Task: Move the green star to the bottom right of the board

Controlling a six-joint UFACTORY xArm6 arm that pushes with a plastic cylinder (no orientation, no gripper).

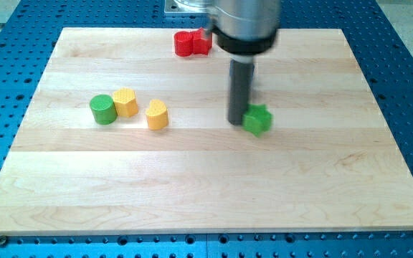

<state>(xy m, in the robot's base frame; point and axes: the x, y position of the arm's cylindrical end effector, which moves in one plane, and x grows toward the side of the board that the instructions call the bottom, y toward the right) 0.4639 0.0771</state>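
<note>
Roughly at the middle of the wooden board (192, 179), a little toward the view's right, you find the green star (257, 120). It is a small, chunky, bright green block whose points are soft and hard to count at this size. The dark rod comes straight down from the arm's grey housing (244, 25) at the view's top, and my tip (238, 122) sits just to the view's left of the star, touching it or nearly so; the exact contact cannot be made out. No gripper is fitted, so nothing is clasped or let go.

The star's left edge partly covers the rod. Near the view's top, two red blocks (192, 44), a cylinder and a star, lie side by side close to the board's edge. On the view's left, well apart from the star, sit a green cylinder (102, 109), a yellow block (125, 102) touching it, and a second yellow block (157, 114) just beside. The board rests on a blue perforated table (407, 72).
</note>
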